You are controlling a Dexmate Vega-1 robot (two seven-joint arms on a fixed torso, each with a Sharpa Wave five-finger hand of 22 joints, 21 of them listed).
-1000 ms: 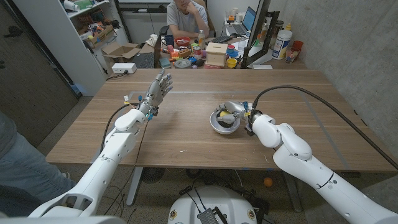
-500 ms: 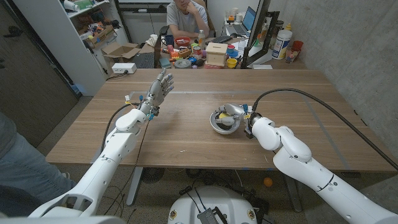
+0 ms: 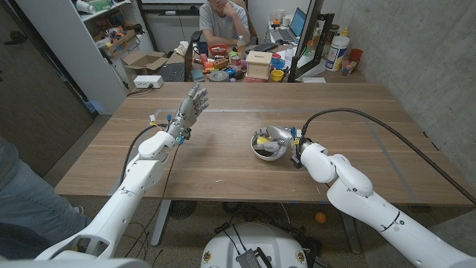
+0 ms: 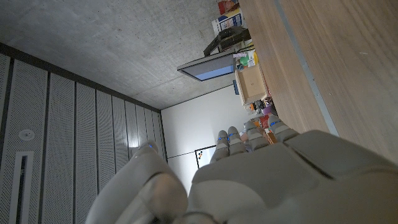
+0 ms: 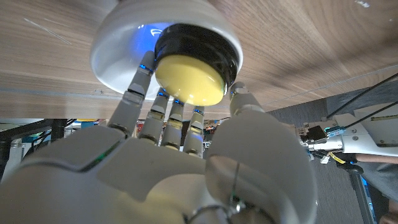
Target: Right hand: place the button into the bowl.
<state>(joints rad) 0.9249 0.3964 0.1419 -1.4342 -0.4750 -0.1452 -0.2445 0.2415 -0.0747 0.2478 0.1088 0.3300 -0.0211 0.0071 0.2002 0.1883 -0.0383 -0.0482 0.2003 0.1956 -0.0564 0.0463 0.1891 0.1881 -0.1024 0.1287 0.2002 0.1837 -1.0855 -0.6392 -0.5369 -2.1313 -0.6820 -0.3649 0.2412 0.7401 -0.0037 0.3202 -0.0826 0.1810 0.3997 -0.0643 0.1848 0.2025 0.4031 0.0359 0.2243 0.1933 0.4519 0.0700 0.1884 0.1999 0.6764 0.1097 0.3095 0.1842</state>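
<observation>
Shifted leftward, right hand (image 5: 180,134) grips button (image 5: 189,79) inside bowl (image 5: 118,53).

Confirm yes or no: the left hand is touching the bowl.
No: the left hand is raised with fingers spread, well apart from the bowl.

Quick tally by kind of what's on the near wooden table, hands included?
Bowl: 1
Button, yellow with a black base, in the bowl: 1
Robot hands, left hand and right hand: 2
White box, at the back left edge: 1
Total: 5
</observation>
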